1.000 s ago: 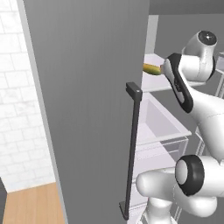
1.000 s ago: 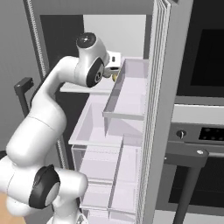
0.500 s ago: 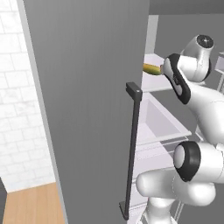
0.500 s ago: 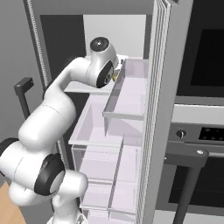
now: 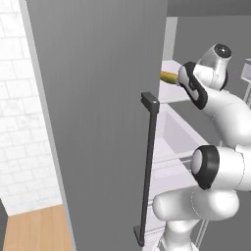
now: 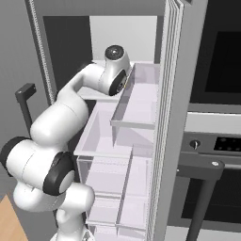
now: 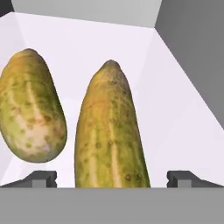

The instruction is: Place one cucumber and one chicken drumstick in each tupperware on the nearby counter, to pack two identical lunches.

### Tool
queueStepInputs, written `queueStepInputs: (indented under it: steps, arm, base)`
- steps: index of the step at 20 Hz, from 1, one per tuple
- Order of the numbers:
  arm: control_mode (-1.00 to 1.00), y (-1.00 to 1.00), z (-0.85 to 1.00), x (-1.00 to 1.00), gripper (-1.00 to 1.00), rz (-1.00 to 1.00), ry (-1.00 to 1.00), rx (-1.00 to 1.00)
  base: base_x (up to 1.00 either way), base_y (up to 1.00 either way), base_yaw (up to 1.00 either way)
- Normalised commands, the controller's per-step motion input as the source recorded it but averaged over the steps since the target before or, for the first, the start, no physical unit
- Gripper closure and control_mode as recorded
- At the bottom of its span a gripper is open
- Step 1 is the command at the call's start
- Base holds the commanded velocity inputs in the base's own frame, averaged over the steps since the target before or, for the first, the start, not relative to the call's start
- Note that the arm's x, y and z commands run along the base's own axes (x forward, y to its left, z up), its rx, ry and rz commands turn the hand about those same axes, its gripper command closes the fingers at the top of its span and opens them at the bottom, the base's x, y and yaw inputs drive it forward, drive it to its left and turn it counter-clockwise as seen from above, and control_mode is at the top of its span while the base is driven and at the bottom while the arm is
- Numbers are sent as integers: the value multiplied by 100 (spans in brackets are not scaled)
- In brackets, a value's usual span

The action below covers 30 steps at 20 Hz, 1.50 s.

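Inside the fridge: your jaws, spread wide, straddle the nearer cucumber (image 7: 111,131) lying on the white shelf (image 7: 175,105), w/ a second cucumber (image 7: 31,107) just beside. Step: first pick. Next, probably: ease fwd, clamp mid-body.

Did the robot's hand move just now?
Yes. Its hand swung right, deeper into the fridge, toward the door shelf; jaws open around a cucumber.

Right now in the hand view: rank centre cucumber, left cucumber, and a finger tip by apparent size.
1. Centre cucumber, largest, though it lies nearer the camera and runs past the bottom.
2. Left cucumber, possibly the same real size.
3. Finger tip, smallest by far.
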Motion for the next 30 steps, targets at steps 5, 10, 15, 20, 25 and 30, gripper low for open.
queueStepInputs:
  steps: [5, 10, 15, 20, 25, 30]
  arm:
    - [-100, 7, -27, 33, 100, 1, 1, 1]
    - [-100, 21, -24, 12, 100, 0, 0, 0]
    - [-100, 30, -5, -17, 100, -3, 0, 0]
    - [-100, 14, 0, -64, 100, -15, -4, 0]
    - [-100, 4, 5, -78, 100, -15, -5, 0]
    - [-100, 8, 19, -88, 100, -11, -5, 0]
  base:
    - [0, 0, 0]
    - [0, 0, 0]
    - [0, 0, 0]
    - [0, 0, 0]
    - [0, 0, 0]
    - [0, 0, 0]
